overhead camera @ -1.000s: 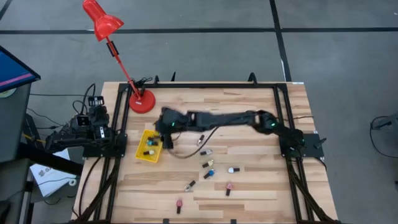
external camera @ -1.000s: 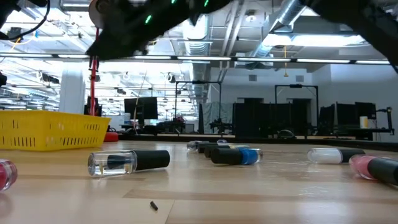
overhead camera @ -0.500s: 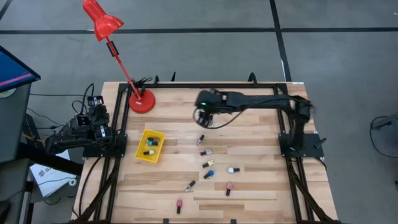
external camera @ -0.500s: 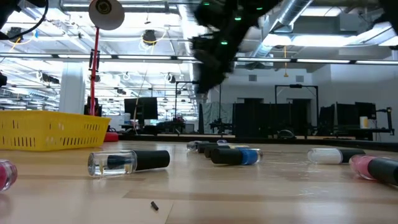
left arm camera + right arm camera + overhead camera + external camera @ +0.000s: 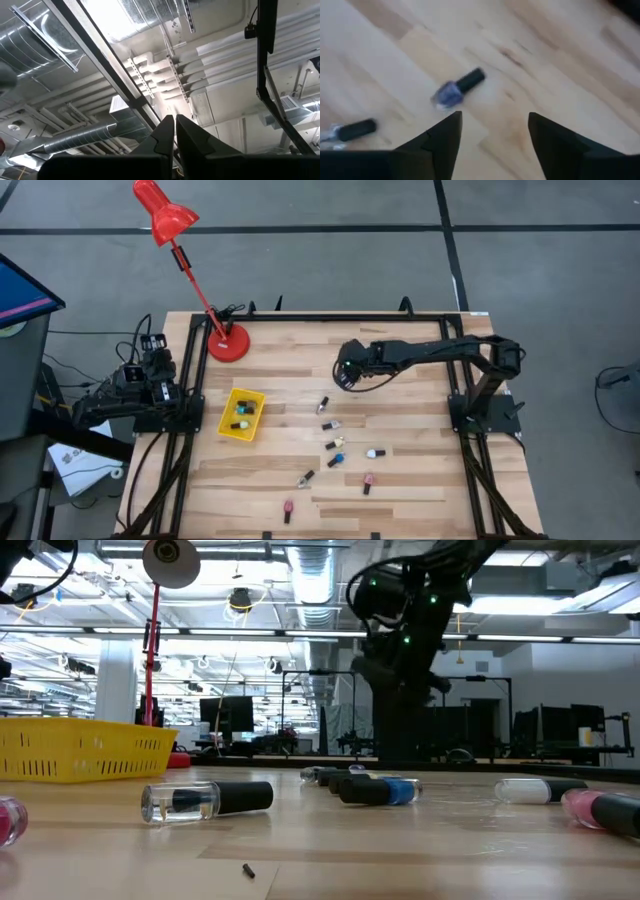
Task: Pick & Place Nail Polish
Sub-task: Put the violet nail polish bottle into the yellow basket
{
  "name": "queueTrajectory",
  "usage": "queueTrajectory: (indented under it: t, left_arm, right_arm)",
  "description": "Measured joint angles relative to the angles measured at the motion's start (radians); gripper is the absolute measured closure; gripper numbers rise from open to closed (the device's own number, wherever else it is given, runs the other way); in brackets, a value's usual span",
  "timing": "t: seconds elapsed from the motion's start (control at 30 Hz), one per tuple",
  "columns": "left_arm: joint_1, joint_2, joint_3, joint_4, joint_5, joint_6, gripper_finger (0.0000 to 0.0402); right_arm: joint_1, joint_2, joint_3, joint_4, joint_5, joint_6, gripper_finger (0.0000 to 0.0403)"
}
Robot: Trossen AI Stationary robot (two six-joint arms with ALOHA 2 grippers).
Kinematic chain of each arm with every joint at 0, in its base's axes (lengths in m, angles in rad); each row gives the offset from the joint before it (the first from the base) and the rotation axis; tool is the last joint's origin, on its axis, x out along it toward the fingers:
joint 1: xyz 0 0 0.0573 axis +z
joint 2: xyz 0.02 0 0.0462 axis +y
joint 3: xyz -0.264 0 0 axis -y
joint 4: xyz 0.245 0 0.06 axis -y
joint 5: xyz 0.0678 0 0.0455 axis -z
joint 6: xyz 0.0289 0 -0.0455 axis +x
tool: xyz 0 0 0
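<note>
Swinging back from the yellow basket (image 5: 242, 415) at the left of the frame, the right arm has crossed the surface (image 5: 400, 480) and now folds in on itself, its gripper (image 5: 345, 372) hanging right of centre in the upper half of the high view. At far left in that view the left arm (image 5: 130, 395) is parked off the surface's edge; its wrist camera looks up at the ceiling with its fingers (image 5: 165, 135) pressed together, holding nothing.

Inside the basket lie a few nail polish bottles, already placed. The rest are scattered in the lower middle of the high view: one dark-capped bottle (image 5: 322, 406) just below and left of the right gripper, another (image 5: 329, 424) under it, a blue one (image 5: 339, 458) lower, a white one (image 5: 374, 452) to its right, and pink ones (image 5: 289, 507) near the bottom edge.

In the right wrist view the right arm's fingers (image 5: 442, 140) stand spread apart and empty, with bare wood between them. A purple-blue bottle (image 5: 455, 90) with a black cap lies beyond them, off toward the picture's left-hand finger rather than centred in the gap, its long axis slanting from lower left to upper right. A clear bottle (image 5: 347, 131) lies at the far left edge.

By my reckoning the right arm is by far the nearer, and the purple-blue bottle is the likely next pick; the fingers would need to shift over it and close across its slanted body.
</note>
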Motion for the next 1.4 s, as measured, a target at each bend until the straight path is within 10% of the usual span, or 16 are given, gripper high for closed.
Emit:
queueTrajectory:
  t: [1.4]
  left_arm:
    - [0.000, 0.000, 0.000, 0.000, 0.000, 0.000, 0.0387]
  right_arm:
    - [0.002, 0.343, 0.236, -0.090, 0.018, 0.258, 0.0165]
